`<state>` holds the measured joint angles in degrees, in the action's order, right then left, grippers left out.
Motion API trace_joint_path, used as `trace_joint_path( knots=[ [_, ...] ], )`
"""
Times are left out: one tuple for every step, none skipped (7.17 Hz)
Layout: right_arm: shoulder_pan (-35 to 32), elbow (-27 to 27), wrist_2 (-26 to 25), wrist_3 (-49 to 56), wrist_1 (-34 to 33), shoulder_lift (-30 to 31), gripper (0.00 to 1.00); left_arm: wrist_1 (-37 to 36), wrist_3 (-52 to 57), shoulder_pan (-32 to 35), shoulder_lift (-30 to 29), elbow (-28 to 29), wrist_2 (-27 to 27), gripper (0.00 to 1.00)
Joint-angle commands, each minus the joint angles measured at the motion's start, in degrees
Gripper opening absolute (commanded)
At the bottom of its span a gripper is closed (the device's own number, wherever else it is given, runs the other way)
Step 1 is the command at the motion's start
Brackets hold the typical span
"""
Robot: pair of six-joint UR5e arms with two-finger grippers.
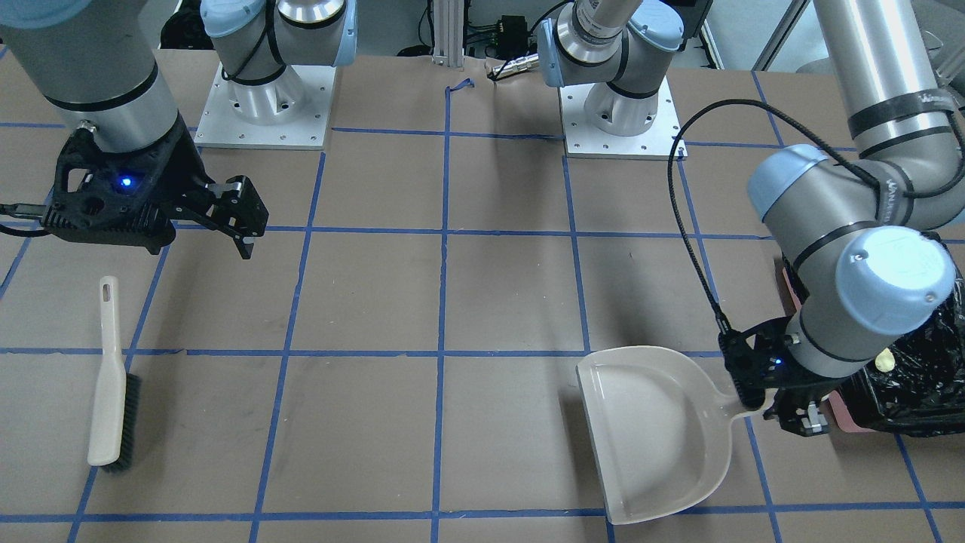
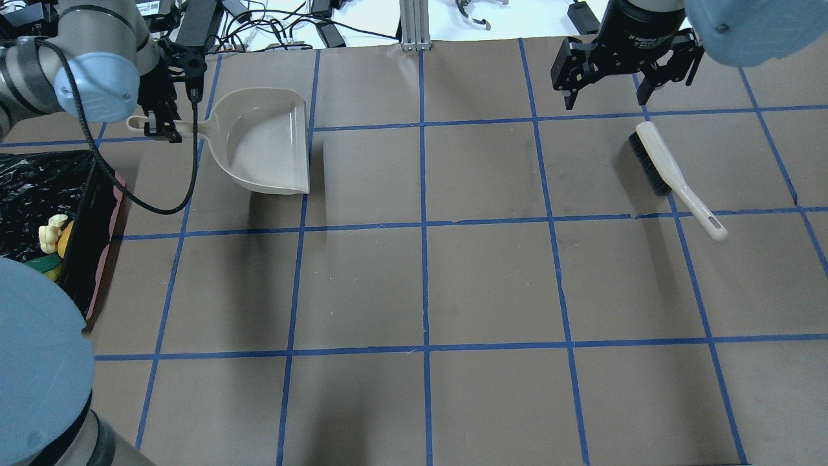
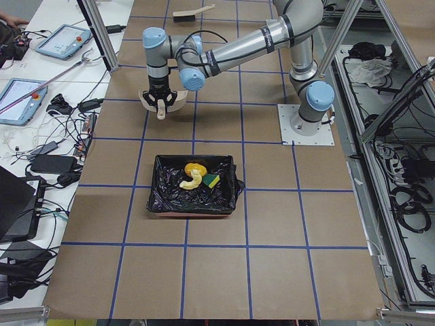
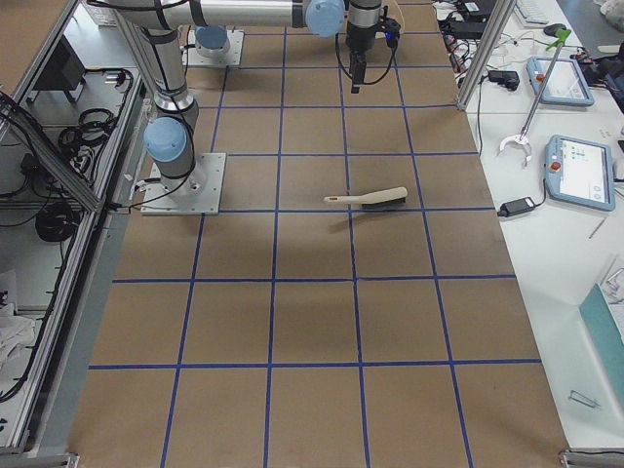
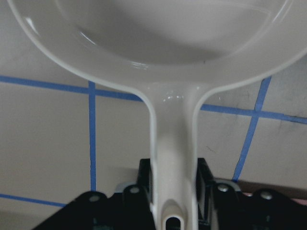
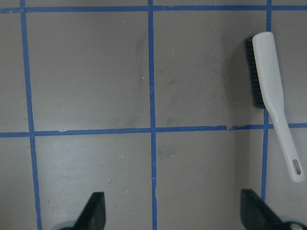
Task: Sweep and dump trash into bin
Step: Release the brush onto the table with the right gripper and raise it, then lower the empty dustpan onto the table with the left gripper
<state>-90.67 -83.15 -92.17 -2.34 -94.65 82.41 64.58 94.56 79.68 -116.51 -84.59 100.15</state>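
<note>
As the dustpan [image 2: 262, 145] is being clamped by the left hand [image 2: 163, 131], the right hand [image 2: 607, 97] is being held open, empty, pointing down.

- The bin [image 1: 920, 392] sits mostly hidden behind the left arm [image 1: 859, 286] in the front-facing view, cropped by the right edge; overhead, the left edge cuts it.
- Of the trash [image 2: 55, 233], the sponge [image 2: 40, 264] shows overhead only as a green sliver.
- The left wrist view crops the dustpan [image 5: 158, 57] at the top, and the left gripper [image 5: 175, 179] at the bottom.
- Only the tips of the right gripper [image 6: 175, 211] fingers [image 6: 96, 210] show, at the right wrist view's bottom edge.
</note>
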Motion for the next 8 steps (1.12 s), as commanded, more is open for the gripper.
trace_joint_path(
  knots=[
    [-0.2, -0.1, 3.9, -5.7, -0.1, 0.2, 1.00, -2.9, 0.0, 2.2, -3.5, 0.0, -0.6, 0.00],
    [-0.1, -0.6, 3.9, -6.2, 0.9, 1.0, 1.00, -3.5, 4.2, 2.0, -3.6, 0.1, -2.4, 0.00],
    [-0.1, -1.9, 4.2, -6.2, 0.6, 2.0, 1.00, -3.5, 4.2, 2.1, -3.6, 0.0, -3.1, 0.00],
    [0.0, -2.4, 4.1, -6.3, 0.3, 2.6, 1.00, -3.8, 3.9, 2.1, -3.5, -0.8, -3.0, 0.00],
    [0.0, -2.4, 4.1, -6.3, 0.5, 2.7, 1.00, -3.8, 3.9, 2.1, -3.5, -0.9, -2.5, 0.00],
    [-0.1, -2.4, 4.1, -6.3, 0.8, 2.7, 1.00, -3.7, 4.0, 2.1, -3.5, -1.2, -2.4, 0.00],
    [0.0, -2.4, 4.0, -6.3, 0.8, 2.7, 1.00, -3.4, 4.1, 2.1, -3.5, -1.5, -2.2, 0.03],
    [0.0, -2.4, 4.0, -6.2, 0.8, 2.7, 1.00, -3.0, 4.6, 2.1, -3.3, -1.5, -2.2, 0.07]
  ],
)
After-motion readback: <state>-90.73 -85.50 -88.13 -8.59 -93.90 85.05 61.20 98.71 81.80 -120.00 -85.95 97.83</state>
